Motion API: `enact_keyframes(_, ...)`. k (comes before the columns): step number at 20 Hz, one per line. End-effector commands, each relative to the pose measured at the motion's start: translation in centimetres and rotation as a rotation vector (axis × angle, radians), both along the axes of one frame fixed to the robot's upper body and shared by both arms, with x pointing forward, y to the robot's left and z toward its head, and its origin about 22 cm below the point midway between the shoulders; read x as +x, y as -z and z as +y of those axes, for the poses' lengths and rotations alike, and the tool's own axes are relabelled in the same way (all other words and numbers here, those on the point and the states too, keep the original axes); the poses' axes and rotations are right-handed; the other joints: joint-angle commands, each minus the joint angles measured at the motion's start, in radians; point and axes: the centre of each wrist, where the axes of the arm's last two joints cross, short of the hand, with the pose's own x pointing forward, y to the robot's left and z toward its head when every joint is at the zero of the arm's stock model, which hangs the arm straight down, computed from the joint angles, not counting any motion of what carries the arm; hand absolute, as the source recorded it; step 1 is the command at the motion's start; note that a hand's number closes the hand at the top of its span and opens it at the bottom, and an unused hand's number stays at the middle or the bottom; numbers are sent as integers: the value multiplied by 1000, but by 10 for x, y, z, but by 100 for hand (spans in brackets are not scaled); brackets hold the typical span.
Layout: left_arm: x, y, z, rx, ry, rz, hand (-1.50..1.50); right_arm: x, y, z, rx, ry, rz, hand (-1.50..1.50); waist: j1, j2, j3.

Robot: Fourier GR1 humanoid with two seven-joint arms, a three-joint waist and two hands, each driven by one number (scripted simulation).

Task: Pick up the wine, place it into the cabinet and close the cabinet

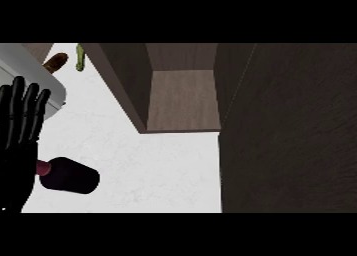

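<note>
The fingers [22, 102] of the left hand [11, 145] are straight and spread, pointing up the view along its left edge, holding nothing. The hand is black and stands upright there, resting. Just beside its lower part, the wine [69, 175] lies on its side on the white surface [159, 170]: a dark bottle with a reddish neck end pointing toward the hand. The neck end meets the hand's edge in the view, but whether they touch cannot be told.

Behind the hand, at the upper left, sits a grey-white box-shaped appliance [41, 82], partly hidden by the fingers. Past its top corner are a brown, loaf-like item [55, 61] and a slim green item [80, 57], both near the upper edge and too small to identify.

The cabinet [182, 95] stands open in the upper middle, well apart from the wine; its brown inner shelf shows, with nothing visible on it. Its dark door [295, 130] fills the right side of the view, swung open toward the camera.

The right hand does not show.
</note>
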Motion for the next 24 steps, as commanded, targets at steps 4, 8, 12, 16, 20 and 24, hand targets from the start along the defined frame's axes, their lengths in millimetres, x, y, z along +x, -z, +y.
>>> enact_keyframes(4,-29,14,-9,20,-145,10,-150,-22,1,-8,25,15,11,-150,20,22,-15)
enact_keyframes(8,-42,30,-30,-266,-99,190,-150,-45,14,10,31,-202,163,-150,19,17,-16)
enact_keyframes(12,-58,15,-48,-308,-100,201,-150,-65,-19,8,7,-223,166,-150,17,20,-15)
enact_keyframes(16,-46,-4,-68,-300,-107,172,-150,-70,-28,3,-7,-226,180,-150,13,24,-15)
enact_keyframes(20,-83,-20,-85,-330,-99,173,-150,-71,-37,5,3,-216,173,-150,20,22,-14)
enact_keyframes(24,-70,-20,-92,-304,-114,164,-150,-65,-51,9,30,-223,161,-150,21,24,-15)
